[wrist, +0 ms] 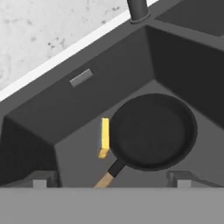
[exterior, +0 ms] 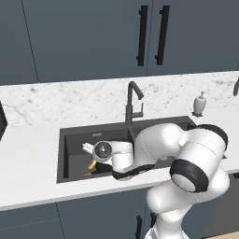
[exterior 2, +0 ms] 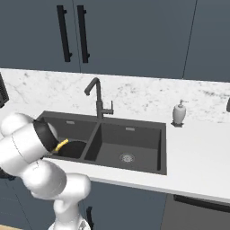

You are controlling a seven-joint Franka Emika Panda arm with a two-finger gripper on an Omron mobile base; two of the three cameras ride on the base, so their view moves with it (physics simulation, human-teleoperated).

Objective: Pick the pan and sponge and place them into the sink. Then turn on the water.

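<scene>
The black pan (wrist: 153, 131) lies flat on the floor of the sink's left basin, its wooden handle (wrist: 105, 178) pointing toward me. The yellow sponge (wrist: 104, 136) stands on edge just beside the pan's rim, close to the handle. My gripper (wrist: 111, 181) hangs open above them with nothing between its fingertips (wrist: 39, 180). From the left base view the gripper (exterior: 87, 148) is over the left basin, with the sponge (exterior: 92, 164) below it. The dark sink (exterior 2: 134, 123) has the pan (exterior 2: 72, 148) in its left half. No water shows under the faucet (exterior: 133, 100) spout.
A white soap dispenser (exterior 2: 179, 113) stands on the marble counter right of the sink. The right basin holds just its round drain (exterior 2: 127, 157). Dark cabinet doors with black handles (exterior: 141, 35) hang above. My arm's elbow leans over the sink's front edge.
</scene>
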